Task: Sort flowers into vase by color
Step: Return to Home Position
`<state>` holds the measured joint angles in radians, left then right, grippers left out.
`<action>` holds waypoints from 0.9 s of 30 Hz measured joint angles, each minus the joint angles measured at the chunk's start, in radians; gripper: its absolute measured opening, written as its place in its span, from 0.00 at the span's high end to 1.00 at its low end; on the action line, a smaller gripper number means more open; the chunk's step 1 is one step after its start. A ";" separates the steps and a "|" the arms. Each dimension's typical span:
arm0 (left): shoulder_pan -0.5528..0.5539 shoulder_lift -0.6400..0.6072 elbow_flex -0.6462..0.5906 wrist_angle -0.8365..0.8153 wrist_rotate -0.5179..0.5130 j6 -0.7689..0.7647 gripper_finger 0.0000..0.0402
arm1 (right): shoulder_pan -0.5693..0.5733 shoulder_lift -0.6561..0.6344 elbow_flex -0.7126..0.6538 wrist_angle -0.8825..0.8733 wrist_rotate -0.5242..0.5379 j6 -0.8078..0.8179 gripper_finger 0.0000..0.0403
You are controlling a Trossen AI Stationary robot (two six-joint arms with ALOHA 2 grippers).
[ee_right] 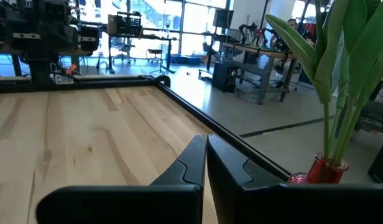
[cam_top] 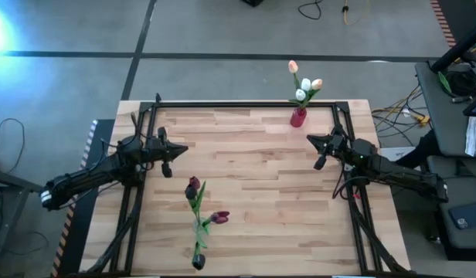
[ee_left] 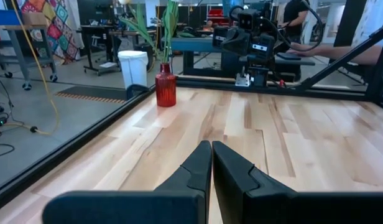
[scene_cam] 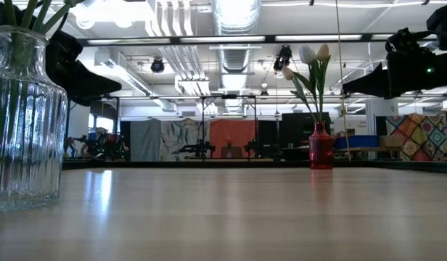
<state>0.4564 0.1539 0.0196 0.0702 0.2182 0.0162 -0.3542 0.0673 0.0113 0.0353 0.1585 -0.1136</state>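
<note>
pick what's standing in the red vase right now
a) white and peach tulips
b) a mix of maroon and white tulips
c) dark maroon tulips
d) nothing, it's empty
a: the red vase holds only white and peach tulips, while the dark maroon tulips stand in the clear glass vase.

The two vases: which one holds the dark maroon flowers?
The clear glass vase, close to the low camera. It holds the dark maroon tulips; the small red vase holds white and peach tulips.
</note>
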 joint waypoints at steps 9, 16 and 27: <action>0.000 0.018 0.001 0.001 0.000 0.000 1.00 | 0.000 0.000 0.000 0.000 0.000 0.001 0.98; 0.000 0.028 0.002 0.001 0.000 0.000 1.00 | 0.000 0.000 0.000 0.000 0.000 0.001 0.98; 0.000 0.035 0.002 0.001 0.000 0.000 1.00 | 0.000 0.000 0.000 0.000 0.000 0.001 0.98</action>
<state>0.4564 0.1886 0.0216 0.0711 0.2180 0.0158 -0.3542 0.0673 0.0113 0.0353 0.1589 -0.1127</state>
